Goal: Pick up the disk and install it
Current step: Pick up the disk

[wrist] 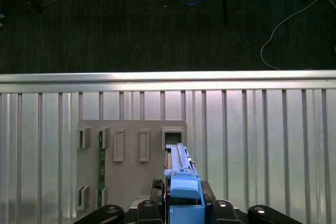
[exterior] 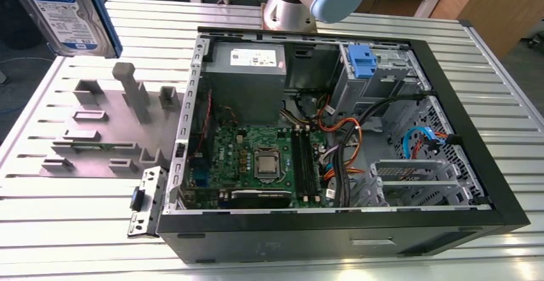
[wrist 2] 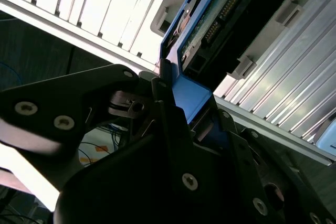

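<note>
We see a slotted aluminium table (exterior: 488,64) carrying an open black PC case (exterior: 340,233) lying on its side. The robot arm's base (exterior: 293,4) stands behind the case. On the exterior view's left, a grey fixture plate (exterior: 93,134) with slots and posts lies on the table just beside the case.

Inside the case we note:
- a grey power supply (exterior: 246,64) at the back
- a green motherboard (exterior: 246,160) with its bare CPU (exterior: 267,164)
- a blue drive cage bracket (exterior: 361,61) toward the exterior view's right
- orange and black cables (exterior: 340,128) between them

The disk (exterior: 60,13) is at the exterior view's top left corner. It stands on edge with its label facing the camera, well apart from the case.

In the first wrist view we see the disk (wrist: 182,161) edge-on over the fixture plate (wrist: 131,177). The gripper (wrist: 184,205) is clamped on its blue carrier end. The second wrist view shows the same: the black fingers (wrist 2: 163,98) of the gripper (wrist 2: 191,111) are closed narrow against the blue rail of the disk (wrist 2: 220,9). Whether the disk touches the plate, we cannot tell.
</note>
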Robot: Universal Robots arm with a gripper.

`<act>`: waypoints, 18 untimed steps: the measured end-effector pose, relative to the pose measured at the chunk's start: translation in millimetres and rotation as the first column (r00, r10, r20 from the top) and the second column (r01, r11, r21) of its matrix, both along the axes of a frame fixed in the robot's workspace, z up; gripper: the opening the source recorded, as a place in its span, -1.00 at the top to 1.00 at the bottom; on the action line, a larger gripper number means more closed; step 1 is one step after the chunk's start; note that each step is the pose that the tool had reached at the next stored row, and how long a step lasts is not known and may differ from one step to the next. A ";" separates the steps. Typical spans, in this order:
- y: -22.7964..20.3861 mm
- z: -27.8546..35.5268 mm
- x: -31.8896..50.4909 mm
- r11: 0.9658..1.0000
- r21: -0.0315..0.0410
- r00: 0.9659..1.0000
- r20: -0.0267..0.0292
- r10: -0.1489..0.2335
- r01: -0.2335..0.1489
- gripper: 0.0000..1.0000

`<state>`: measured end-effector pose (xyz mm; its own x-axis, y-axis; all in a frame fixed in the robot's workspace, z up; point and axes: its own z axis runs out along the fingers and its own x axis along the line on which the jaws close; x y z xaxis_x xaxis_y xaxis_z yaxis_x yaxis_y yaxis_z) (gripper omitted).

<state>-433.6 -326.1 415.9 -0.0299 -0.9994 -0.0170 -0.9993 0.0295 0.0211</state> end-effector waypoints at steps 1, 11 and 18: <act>0.0 0.2 0.0 1.000 0.000 1.000 0.000 0.000 0.000 0.27; 0.0 5.1 0.0 1.000 0.000 1.000 0.000 0.000 0.000 0.27; 0.0 7.0 0.0 1.000 0.000 1.000 0.000 0.000 0.000 0.27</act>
